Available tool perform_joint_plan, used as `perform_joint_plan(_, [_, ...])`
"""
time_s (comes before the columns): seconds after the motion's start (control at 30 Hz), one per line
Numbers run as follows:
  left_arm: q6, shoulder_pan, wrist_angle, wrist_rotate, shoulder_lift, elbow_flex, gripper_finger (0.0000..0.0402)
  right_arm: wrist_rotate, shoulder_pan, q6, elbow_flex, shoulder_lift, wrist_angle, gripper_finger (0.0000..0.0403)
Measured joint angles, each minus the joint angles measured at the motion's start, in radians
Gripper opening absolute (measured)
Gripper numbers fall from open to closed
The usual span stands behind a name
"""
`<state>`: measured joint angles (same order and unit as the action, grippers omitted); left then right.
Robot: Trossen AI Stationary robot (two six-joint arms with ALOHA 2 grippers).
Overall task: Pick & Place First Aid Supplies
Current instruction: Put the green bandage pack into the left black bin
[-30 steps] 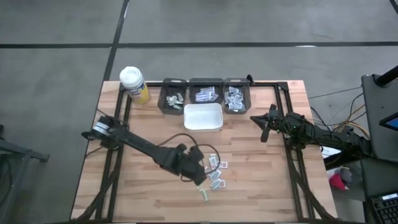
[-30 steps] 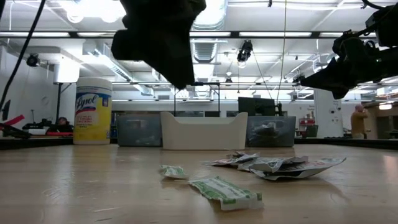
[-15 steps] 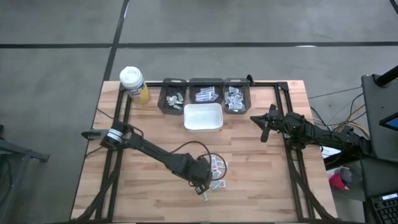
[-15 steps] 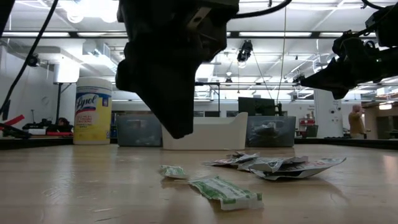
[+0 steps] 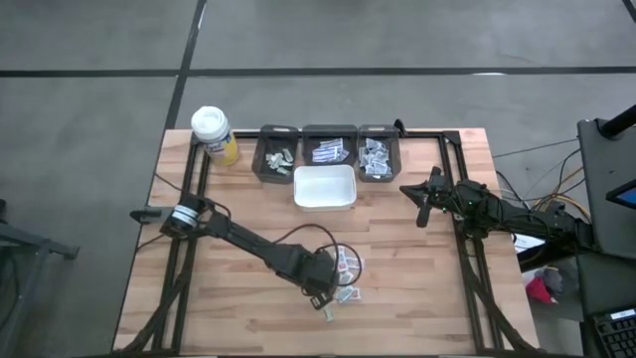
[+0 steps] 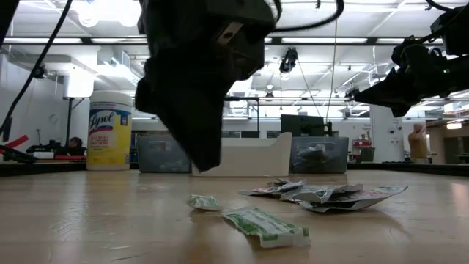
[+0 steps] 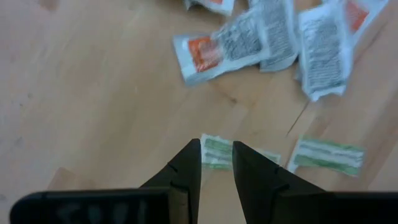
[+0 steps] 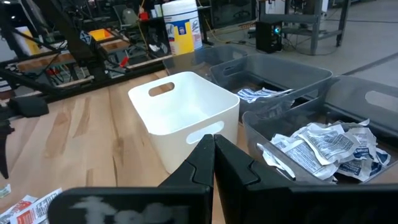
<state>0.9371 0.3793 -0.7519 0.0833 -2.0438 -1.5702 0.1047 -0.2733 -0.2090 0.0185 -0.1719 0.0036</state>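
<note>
The first aid supplies, small white packets with red, orange or green print (image 5: 346,268), lie loose on the wooden table near its front middle. My left gripper (image 7: 216,149) points steeply down over them and is open. Its fingertips stand either side of a green-printed packet (image 7: 214,154) that lies flat on the wood. The low view shows the fingertips (image 6: 205,163) still above that packet (image 6: 204,202), touching nothing. A second green packet (image 7: 326,154) lies beside it. My right gripper (image 5: 422,199) waits shut at the table's right side, held roughly level.
Three dark bins (image 5: 329,149) holding sorted packets stand along the far edge, with an empty white bin (image 5: 324,186) just in front of them. A white-capped yellow wipes canister (image 5: 212,132) stands at the far left corner. Bare wood lies to the left of the packets.
My left gripper has come down toward the green packet and shifted a little toward the table's near edge. It has also tipped to point more steeply down. Most of that move fell in the first half second. The packets have not moved.
</note>
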Motion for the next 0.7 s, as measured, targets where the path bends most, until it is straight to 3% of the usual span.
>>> perform_joint_plan(0.27, [0.008, -0.003, 0.040, -0.067, 0.000, 0.037, 0.0085, 0.000, 0.000, 0.000, 0.000, 0.000, 0.000, 0.0008])
perform_joint_plan(0.7, [0.021, -0.009, 0.093, -0.062, -0.001, 0.100, 0.0085, 0.000, 0.000, 0.000, 0.000, 0.000, 0.000, 0.0008])
